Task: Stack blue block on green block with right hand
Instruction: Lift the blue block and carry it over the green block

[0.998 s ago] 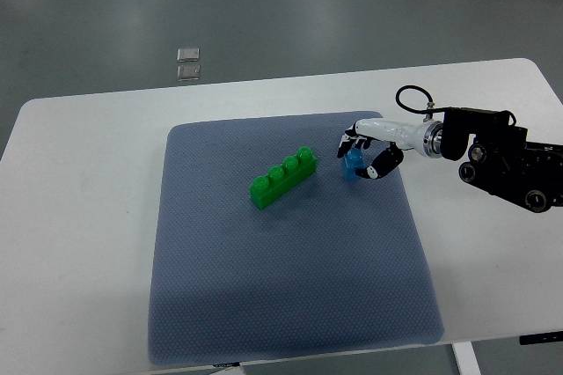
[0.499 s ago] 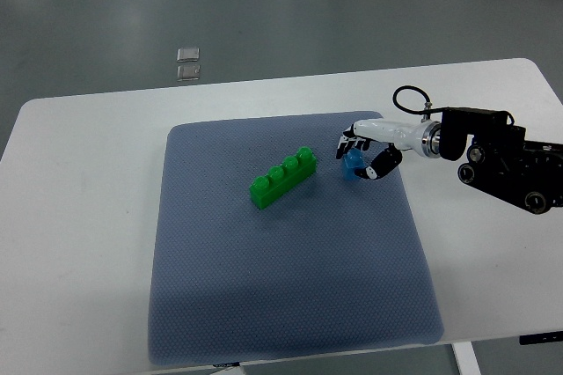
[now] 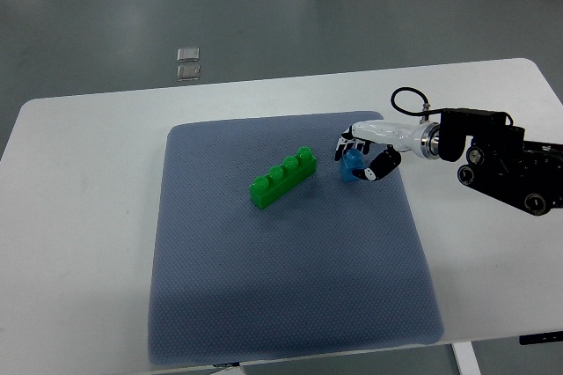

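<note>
A long green block [image 3: 283, 178] with several studs lies diagonally on the blue-grey mat [image 3: 281, 287], near its upper middle. A small blue block [image 3: 351, 165] sits just right of it, held between the fingers and thumb of my right hand [image 3: 361, 158]. The right arm reaches in from the picture's right edge, and its white and black fingers curl around the blue block. The block rests on the mat a short way from the green block's right end, apart from it. The left arm does not show.
The mat covers the middle of a white table [image 3: 79, 216]. Two small clear squares [image 3: 187, 62] lie on the grey floor beyond the table's far edge. The black forearm housing [image 3: 510, 168] hangs over the table's right side.
My right hand has barely moved, but its grip has closed further on the blue block. The green block has not moved.
</note>
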Robot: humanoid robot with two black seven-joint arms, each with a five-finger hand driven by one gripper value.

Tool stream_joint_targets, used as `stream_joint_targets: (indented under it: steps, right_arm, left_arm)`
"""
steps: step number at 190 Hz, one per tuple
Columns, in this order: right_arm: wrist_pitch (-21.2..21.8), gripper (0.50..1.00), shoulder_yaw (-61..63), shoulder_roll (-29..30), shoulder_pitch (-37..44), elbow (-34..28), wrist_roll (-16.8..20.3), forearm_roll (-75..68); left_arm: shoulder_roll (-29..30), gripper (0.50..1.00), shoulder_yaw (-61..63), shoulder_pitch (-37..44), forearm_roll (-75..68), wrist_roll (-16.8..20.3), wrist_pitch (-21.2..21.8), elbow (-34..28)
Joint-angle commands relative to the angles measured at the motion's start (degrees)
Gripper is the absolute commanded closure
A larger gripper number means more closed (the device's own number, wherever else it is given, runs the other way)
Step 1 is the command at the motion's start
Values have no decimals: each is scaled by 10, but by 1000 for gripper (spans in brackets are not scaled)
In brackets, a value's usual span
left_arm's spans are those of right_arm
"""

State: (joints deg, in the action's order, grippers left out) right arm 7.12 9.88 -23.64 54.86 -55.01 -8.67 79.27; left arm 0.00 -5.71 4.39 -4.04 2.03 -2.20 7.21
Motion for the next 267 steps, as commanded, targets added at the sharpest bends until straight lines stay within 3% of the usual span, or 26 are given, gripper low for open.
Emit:
stream_joint_targets:
  steps: [1, 43, 132, 182, 230, 267]
  right_arm:
    - [-1, 920, 1, 0, 1, 0, -6, 10]
    - [-2, 920, 2, -2, 4, 1, -18, 11]
    - [-38, 920, 4, 10, 66, -8, -108, 30]
    - [-64, 920, -19, 54, 84, -7, -119, 104]
    - [-92, 920, -67, 53, 108, -5, -154, 137]
    - [-104, 920, -72, 55, 108, 0, -156, 153]
  left_arm:
    - [0, 500, 0, 0, 0, 0, 0, 0]
    - [0, 500, 0, 0, 0, 0, 0, 0]
    - [0, 500, 0, 0, 0, 0, 0, 0]
    - [0, 500, 0, 0, 0, 0, 0, 0]
    - [0, 500, 0, 0, 0, 0, 0, 0]
    - [0, 500, 0, 0, 0, 0, 0, 0]
